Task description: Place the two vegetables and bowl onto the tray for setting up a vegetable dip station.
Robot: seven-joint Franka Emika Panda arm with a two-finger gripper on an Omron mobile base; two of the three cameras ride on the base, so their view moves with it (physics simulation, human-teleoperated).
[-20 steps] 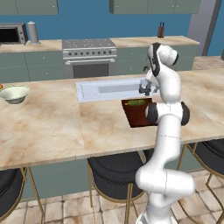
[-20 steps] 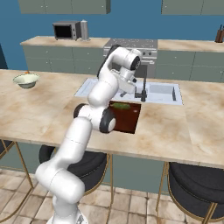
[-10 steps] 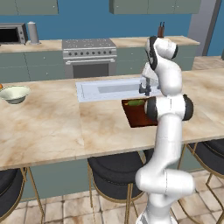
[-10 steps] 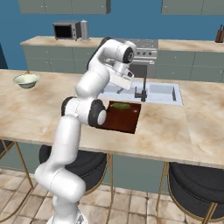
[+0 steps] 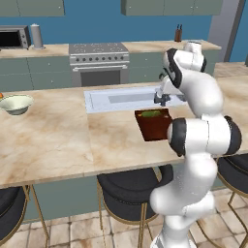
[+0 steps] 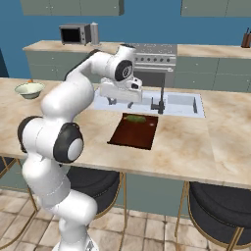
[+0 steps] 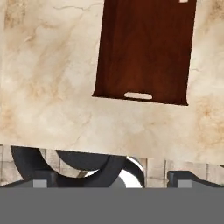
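The cucumber piece [image 6: 136, 118] lies on the tray [image 6: 132, 135] before the sink [image 6: 191, 104]; the bowl [image 5: 16, 104] sits far left.

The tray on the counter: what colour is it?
Dark reddish-brown, like wood; the tray shows best in the hand view.

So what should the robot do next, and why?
Probably lower the open gripper onto the tray's near edge, by its handle slot. The green vegetable already lies on the tray, but the bowl and the orange piece beside it are far from it.
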